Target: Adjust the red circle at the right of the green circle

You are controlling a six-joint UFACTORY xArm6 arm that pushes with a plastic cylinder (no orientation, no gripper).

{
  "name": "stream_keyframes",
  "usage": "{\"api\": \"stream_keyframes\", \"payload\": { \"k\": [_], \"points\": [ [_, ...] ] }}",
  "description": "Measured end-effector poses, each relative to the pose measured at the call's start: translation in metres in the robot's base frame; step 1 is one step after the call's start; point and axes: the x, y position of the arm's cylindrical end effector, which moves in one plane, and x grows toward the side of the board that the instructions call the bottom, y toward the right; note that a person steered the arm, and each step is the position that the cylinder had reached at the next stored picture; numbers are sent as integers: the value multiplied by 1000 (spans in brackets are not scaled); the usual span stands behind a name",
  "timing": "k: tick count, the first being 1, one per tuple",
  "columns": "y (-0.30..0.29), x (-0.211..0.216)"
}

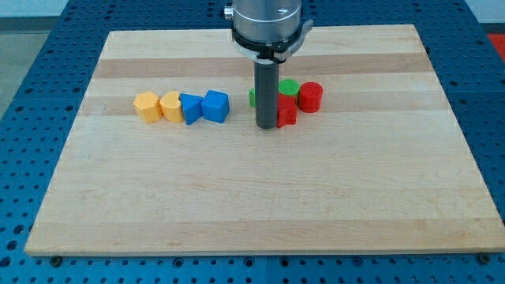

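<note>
The red circle (311,96) is a short red cylinder standing just right of the green circle (289,87), touching or nearly touching it. A second red block (286,110) of unclear shape sits below the green circle. Another green block (252,97) peeks out left of the rod, mostly hidden. My tip (266,126) rests on the board just left of the lower red block, below-left of the green circle. The rod covers part of this cluster.
A row of blocks lies at the view's left: an orange hexagon-like block (147,106), a yellow block (170,105), a blue block (190,109) and a blue cube (215,106). The wooden board (252,197) lies on a blue perforated table.
</note>
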Motion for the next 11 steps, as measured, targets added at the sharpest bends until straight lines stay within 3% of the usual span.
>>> {"api": "stream_keyframes", "payload": {
  "k": [2,3,5,11],
  "points": [
    [1,37],
    [29,43],
    [62,13],
    [62,-19]
  ]
}}
